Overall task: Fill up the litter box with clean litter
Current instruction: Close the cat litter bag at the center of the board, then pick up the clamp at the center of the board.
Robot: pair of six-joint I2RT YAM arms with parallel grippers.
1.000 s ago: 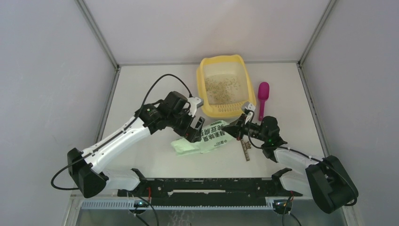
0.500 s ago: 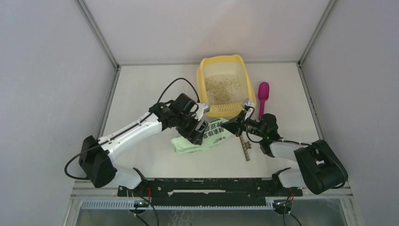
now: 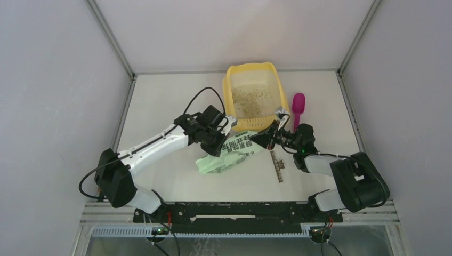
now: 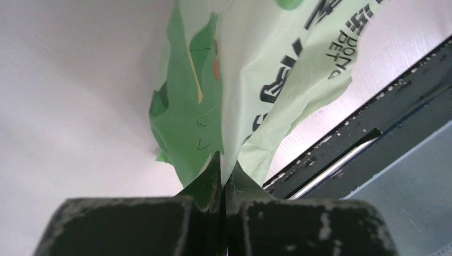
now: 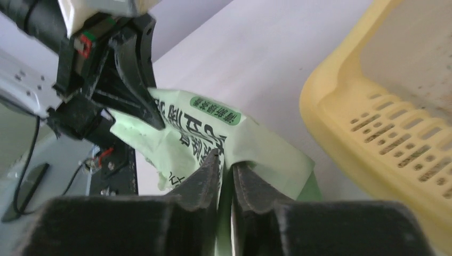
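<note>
On the table, the litter box runs near-to-far, grille nearest; left gripper and right gripper clamp bag.

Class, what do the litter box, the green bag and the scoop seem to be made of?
Litter box: likely moulded plastic, smooth yellow, slotted grille. Green bag: thin plastic film, probably; it creases and crumples. Scoop: seemingly plastic, uniform magenta.

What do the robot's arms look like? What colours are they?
The left arm and right arm are white tubes with chunky black joints. A thin black cable loops above the left one. The left end effector and right end effector each have two dark, scuffed, pointed fingers.
</note>
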